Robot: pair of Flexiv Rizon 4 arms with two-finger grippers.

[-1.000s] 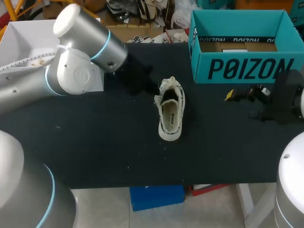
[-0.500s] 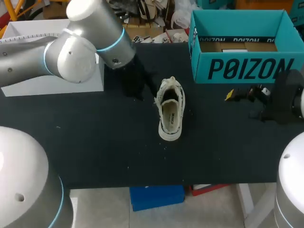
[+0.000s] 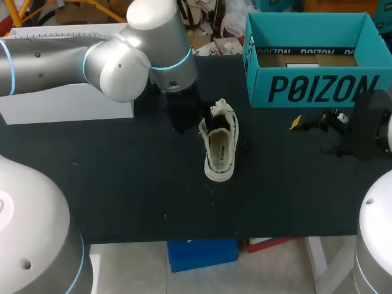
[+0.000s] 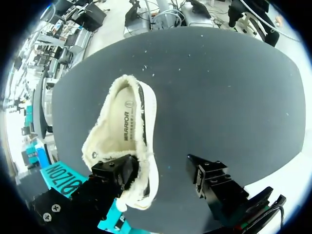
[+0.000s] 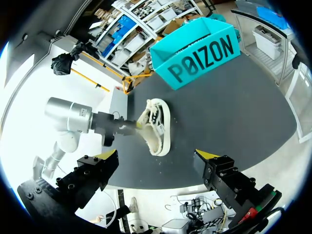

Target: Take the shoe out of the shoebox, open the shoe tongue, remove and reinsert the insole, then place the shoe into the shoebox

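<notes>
Cream shoe (image 3: 219, 150), dark sole stripe; teal shoebox (image 3: 306, 72), black lettering; black table (image 3: 122, 184); silver left arm (image 3: 116, 64), blue rings.

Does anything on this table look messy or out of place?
Mildly: the cream canvas shoe has a frayed, ragged rim, and small white specks dot the black table around it. The teal cardboard shoebox stands upright.
</notes>
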